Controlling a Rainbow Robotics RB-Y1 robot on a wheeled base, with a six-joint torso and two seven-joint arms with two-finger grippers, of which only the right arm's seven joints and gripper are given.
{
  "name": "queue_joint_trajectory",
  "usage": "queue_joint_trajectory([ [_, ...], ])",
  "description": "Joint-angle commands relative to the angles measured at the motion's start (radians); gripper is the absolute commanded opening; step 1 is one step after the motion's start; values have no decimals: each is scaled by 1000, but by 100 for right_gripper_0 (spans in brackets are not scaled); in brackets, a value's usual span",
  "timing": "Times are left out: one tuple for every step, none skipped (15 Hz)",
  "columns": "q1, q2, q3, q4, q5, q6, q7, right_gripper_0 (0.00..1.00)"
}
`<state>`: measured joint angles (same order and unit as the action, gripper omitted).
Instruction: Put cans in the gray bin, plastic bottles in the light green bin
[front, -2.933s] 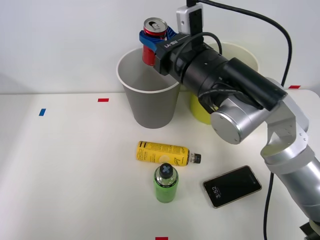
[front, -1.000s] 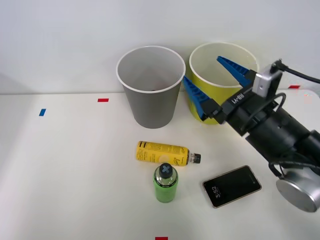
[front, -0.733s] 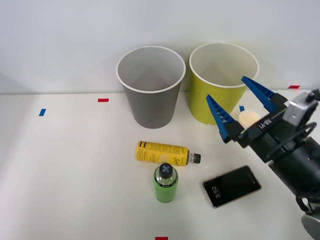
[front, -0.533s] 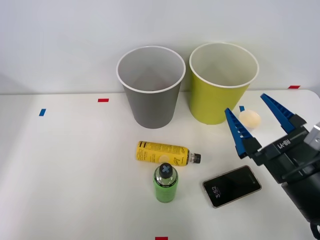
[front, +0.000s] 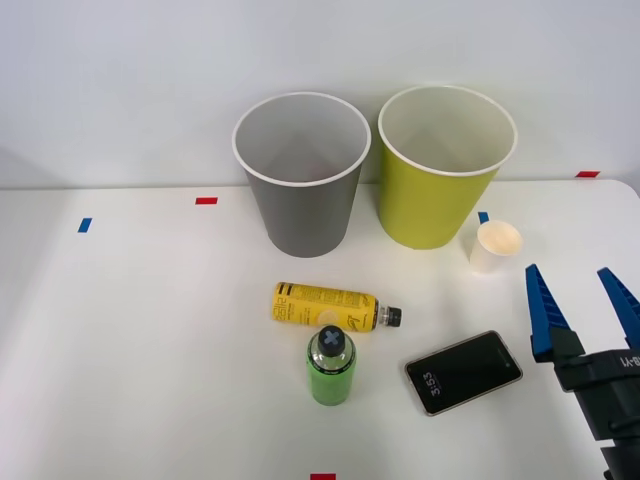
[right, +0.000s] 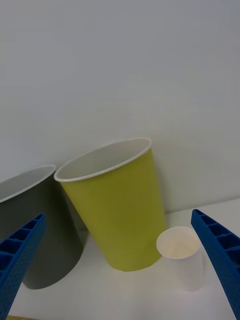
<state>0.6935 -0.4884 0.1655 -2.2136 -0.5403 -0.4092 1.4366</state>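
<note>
The gray bin (front: 300, 205) and the light green bin (front: 438, 205) stand side by side at the back of the table, also seen as gray bin (right: 42, 240) and light green bin (right: 120, 220) in the right wrist view. No can is in view. A yellow-labelled plastic bottle (front: 325, 306) lies on its side in front of the gray bin. Just nearer stands a bright green bottle (front: 331, 368), upright. My right gripper (front: 567, 275) hangs open and empty at the front right, well clear of both bottles; its blue fingers (right: 220, 255) frame the light green bin.
A small white paper cup (front: 494, 247) stands to the right of the light green bin, in front of the gripper (right: 117, 215). A black phone (front: 464, 372) lies face up between the green bottle and the gripper. Red and blue tape marks dot the table.
Earlier the gripper held the red can over the gray bin. It has since opened, empty, and drawn back right and toward the table's front, uncovering the paper cup.
</note>
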Motion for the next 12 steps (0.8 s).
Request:
queue_joint_trajectory([
  [55,114,-9,0,-4,15,2,100],
  [70,139,-11,0,-3,15,5,100],
  [89,162,-9,2,10,17,7,100],
  [103,175,-11,0,19,20,7,100],
  [115,188,-11,2,22,21,7,100],
  [123,202,-15,17,42,21,7,100],
  [123,214,-23,42,68,18,7,100],
  [112,234,-35,81,105,6,7,100],
  [97,261,-38,107,129,4,2,100],
  [81,283,-44,126,155,4,1,100],
  [70,307,-54,137,195,4,-4,100],
  [72,324,-55,137,243,4,-11,100],
])
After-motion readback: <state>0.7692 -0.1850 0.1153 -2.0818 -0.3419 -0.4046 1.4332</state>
